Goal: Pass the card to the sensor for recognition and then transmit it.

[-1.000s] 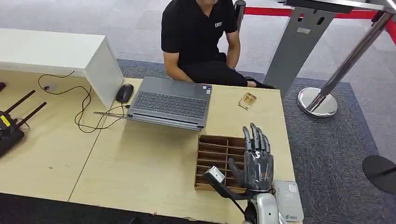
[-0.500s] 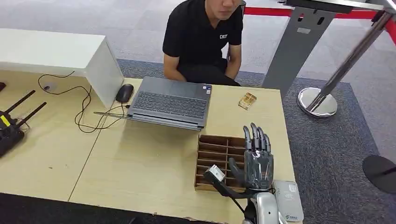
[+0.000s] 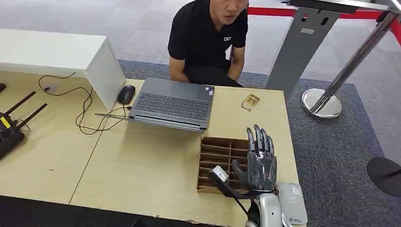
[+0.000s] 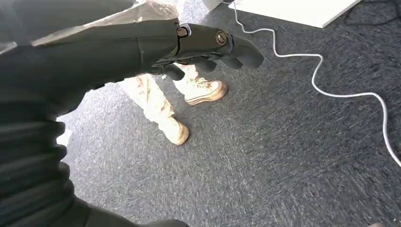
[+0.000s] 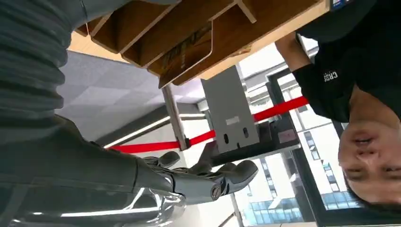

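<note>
The right hand hovers over the wooden slotted tray near the front right corner of the desk. Its fingers are straight, close side by side, and hold nothing. The white card reader lies just beside the tray, at the desk's front right corner, partly behind the wrist. Whether a card stands in any slot cannot be told from the head view; the right wrist view shows tray compartments but no clear card.

Recommended procedure: lower the hand onto the slot that holds the card, pinch the card's upper edge between thumb and finger, and lift straight up to clear the dividers. The left hand hangs over carpet, fingers extended, holding nothing. A person sits at the desk's far edge, behind the laptop.
</note>
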Robot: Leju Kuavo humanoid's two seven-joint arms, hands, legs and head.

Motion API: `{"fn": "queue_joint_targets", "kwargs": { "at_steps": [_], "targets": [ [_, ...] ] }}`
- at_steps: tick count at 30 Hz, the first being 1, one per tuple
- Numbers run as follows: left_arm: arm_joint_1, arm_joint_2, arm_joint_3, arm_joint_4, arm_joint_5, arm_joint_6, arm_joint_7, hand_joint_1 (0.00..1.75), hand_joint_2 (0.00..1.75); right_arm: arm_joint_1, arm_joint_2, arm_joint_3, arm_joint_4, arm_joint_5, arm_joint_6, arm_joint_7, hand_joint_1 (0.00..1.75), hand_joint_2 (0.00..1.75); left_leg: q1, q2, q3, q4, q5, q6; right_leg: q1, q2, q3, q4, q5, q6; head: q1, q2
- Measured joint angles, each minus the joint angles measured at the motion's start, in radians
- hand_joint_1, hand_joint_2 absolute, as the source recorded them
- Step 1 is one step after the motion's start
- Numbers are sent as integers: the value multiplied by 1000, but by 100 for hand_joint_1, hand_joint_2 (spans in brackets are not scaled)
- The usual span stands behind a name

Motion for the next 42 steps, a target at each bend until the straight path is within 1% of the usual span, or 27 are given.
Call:
{"fn": "queue_joint_targets", "kwargs": {
  "at_steps": [14, 20, 42],
  "targets": [
    [0, 0, 0, 0, 0, 0, 3, 0, 175, 1, 15, -34, 7, 17, 0, -2, 0, 175, 0, 0, 0, 0, 0, 0, 0, 0, 0, 0, 0, 0, 0, 0],
    [0, 0, 0, 0, 3, 0, 3, 0, 175, 2, 22, -49, 8, 12, 0, -16, 0, 175, 0, 0, 0, 0, 0, 0, 0, 0, 0, 0, 0, 0, 0, 0],
    [0, 0, 0, 0, 9, 0, 3, 0, 175, 6, 28, -60, 8, 13, 0, -25, 0, 175, 0, 0, 0, 0, 0, 0, 0, 0, 0, 0, 0, 0, 0, 0]
  ]
}}
